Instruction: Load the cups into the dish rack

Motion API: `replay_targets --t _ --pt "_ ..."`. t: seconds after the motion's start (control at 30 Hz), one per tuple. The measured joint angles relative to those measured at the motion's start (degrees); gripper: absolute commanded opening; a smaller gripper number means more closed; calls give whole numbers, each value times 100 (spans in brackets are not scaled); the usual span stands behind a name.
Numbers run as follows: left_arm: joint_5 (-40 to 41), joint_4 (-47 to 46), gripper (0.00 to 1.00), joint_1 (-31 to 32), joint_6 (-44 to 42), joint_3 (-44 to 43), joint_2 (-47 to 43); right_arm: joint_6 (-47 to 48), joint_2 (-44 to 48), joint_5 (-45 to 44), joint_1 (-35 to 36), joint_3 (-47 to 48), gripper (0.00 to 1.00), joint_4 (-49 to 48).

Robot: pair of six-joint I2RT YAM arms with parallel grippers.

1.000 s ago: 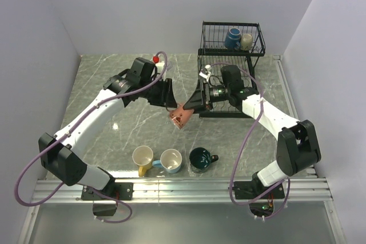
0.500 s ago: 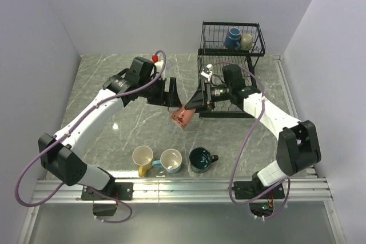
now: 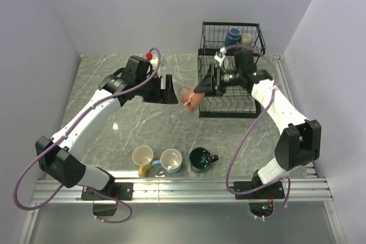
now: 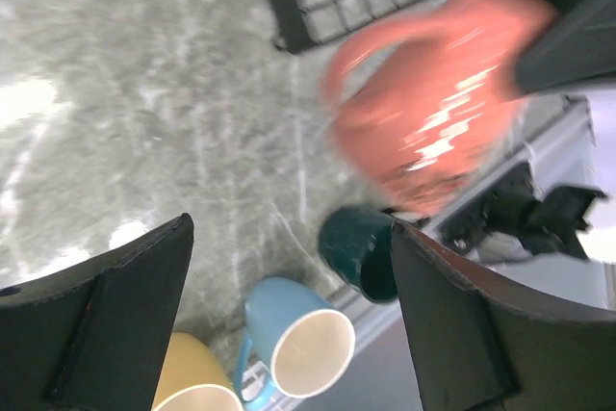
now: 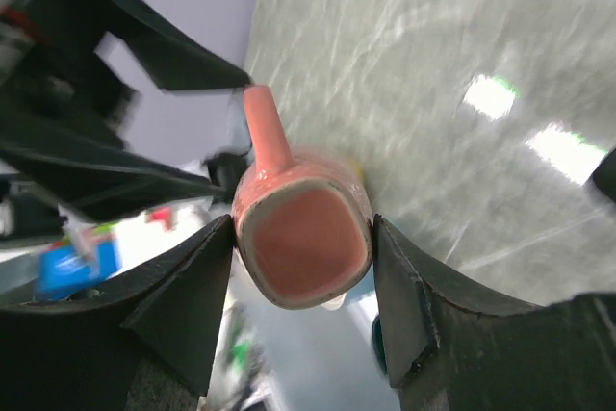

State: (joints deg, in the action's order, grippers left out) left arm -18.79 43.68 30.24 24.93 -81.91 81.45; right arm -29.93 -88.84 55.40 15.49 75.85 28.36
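Observation:
My right gripper is shut on the orange-pink mug, held in the air just left of the black wire dish rack; its base faces the right wrist camera. My left gripper is open and empty, just left of that mug, which is blurred in the left wrist view. The navy mug and olive-grey mug sit in the rack's upper basket. The yellow mug, light blue mug and dark teal mug stand near the front edge.
The rack stands at the back right against the wall. The metal rail runs along the table's front edge in front of the three mugs. The grey marble tabletop spreads to the left.
My right gripper has lifted the orange-pink mug up and right, toward the rack. My left gripper has let go of it, opened and drawn back a little to the left.

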Motion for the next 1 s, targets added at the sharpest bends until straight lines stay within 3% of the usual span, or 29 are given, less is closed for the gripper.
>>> replay_targets --t 0.23,0.6,0.7,1.0 --pt "573 76 93 -160 103 0 -13 863 -479 -1121 -42 2605 0 1432" --pt "719 129 95 -162 334 0 -7 710 -2118 -3456 -146 5807 0 1915" --pt "713 133 94 -162 382 2 -7 527 -2481 -4041 -245 6262 0 1803" --pt "710 170 94 -162 573 175 -4 483 -2852 -5589 -321 6439 0 1314"
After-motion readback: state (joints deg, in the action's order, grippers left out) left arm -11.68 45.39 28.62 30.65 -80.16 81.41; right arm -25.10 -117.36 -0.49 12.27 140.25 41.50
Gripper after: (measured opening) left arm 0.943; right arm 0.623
